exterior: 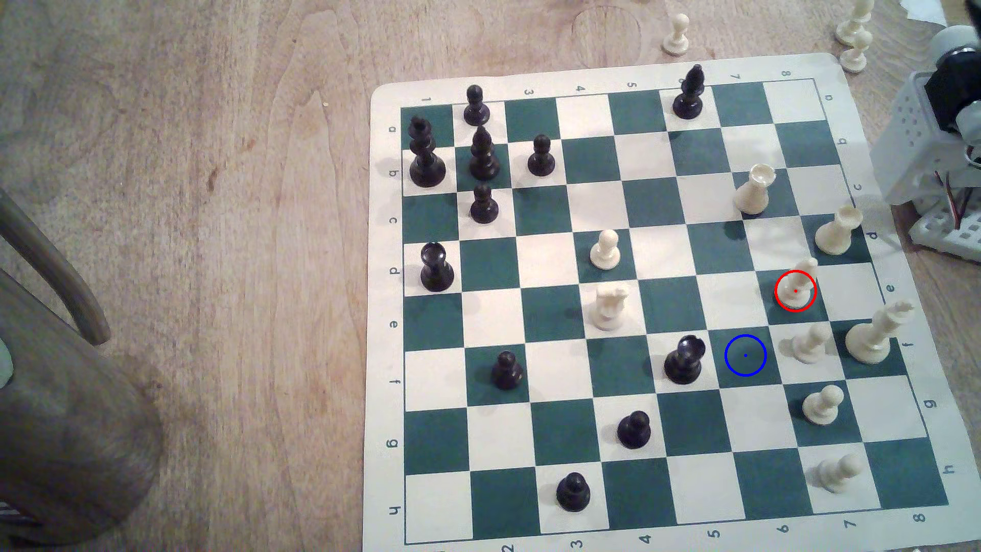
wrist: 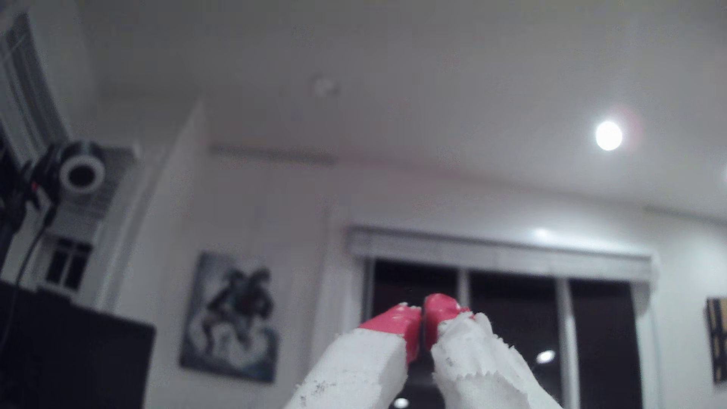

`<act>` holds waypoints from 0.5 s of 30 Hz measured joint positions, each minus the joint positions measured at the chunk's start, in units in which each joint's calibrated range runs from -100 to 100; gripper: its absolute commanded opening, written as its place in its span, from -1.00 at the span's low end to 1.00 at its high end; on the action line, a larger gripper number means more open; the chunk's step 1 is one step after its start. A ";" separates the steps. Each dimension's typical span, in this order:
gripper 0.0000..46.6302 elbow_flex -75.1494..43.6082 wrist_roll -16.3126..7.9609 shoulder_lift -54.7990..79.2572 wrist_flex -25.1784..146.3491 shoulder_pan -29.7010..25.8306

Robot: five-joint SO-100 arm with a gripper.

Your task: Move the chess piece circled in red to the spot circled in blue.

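Chess piece: we find the cream chess piece (exterior: pixel 798 286) upright on a dark green square inside a drawn red ring, near the exterior view's right edge of the board (exterior: pixel 913 297).
Spot: the spot (exterior: pixel 745 355) is a dark green square with a blue ring and centre dot, one square nearer and one square to the exterior view's left of the piece. It is bare.
Nearest neighbours: a black rook (exterior: pixel 683 360) stands just to the exterior view's left of the spot; a cream pawn (exterior: pixel 809 342) stands just to its right, on the light square directly nearer than the ringed piece. A tall cream piece (exterior: pixel 876 337) stands further right, by the board edge.
Further pieces: two cream rooks (exterior: pixel 754 189) (exterior: pixel 838 229) stand on the far side of the ringed piece; a cream knight (exterior: pixel 609 306) is near the board's centre.
Arm: in the exterior view we see part of the white arm base (exterior: pixel 934 159) off the board's far right corner, well apart from the piece.
Gripper: the wrist view shows the gripper (wrist: pixel 423 314) pointing up at a ceiling and a dark window (wrist: pixel 511 306); its red fingertips (wrist: pixel 393 320) are pressed together, holding nothing.
View difference: the board appears in the exterior view; the fingertips and a webcam (wrist: pixel 80 173) appear in the wrist view.
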 measured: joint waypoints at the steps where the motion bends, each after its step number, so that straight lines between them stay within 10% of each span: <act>1: -0.99 -0.72 -0.05 0.00 1.67 0.00; 15: -0.98 -22.23 0.15 0.08 44.62 5.60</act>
